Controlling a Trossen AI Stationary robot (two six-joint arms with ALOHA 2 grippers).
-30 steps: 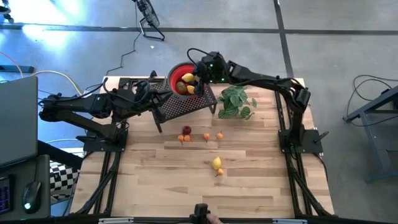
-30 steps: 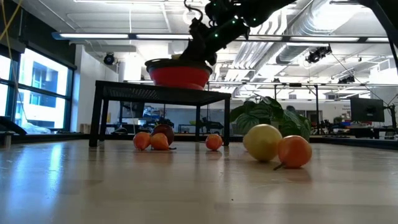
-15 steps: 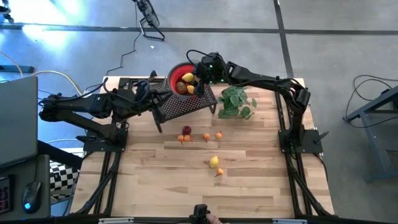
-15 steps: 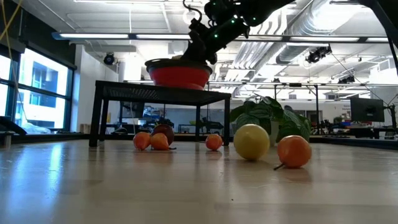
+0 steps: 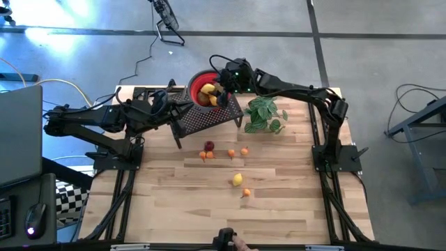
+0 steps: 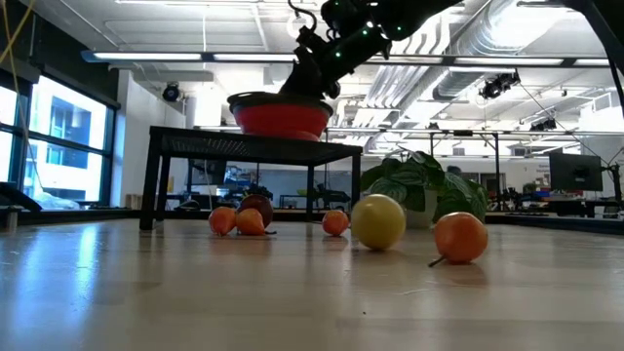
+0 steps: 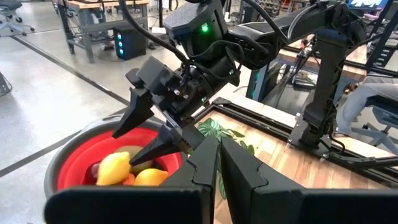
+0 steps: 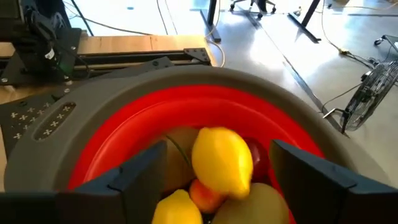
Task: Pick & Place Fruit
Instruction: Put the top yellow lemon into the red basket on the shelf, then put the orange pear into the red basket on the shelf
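Observation:
A red bowl with a grey rim (image 5: 198, 82) stands on a black perforated stand (image 5: 209, 120) at the far side of the table. It holds several fruit, with a yellow lemon (image 8: 222, 160) on top. My right gripper (image 5: 217, 90) hangs open over the bowl, its fingers (image 8: 140, 171) on either side of that lemon and apart from it. My left gripper (image 7: 219, 163) is shut and holds nothing, just left of the bowl. On the table lie a dark red fruit (image 5: 209, 146), small orange balls (image 5: 231, 153), another lemon (image 5: 237, 178) and an orange fruit (image 5: 246, 192).
A green leafy plant (image 5: 265, 115) stands to the right of the stand, under my right arm. Black frame rails run along the table's left and right sides. The near half of the wooden table (image 5: 209, 216) is mostly bare boards.
The lemon on the table has rolled a short way toward the table's left and far side, away from the orange fruit beside it, which has stayed put. Both arms have kept their places.

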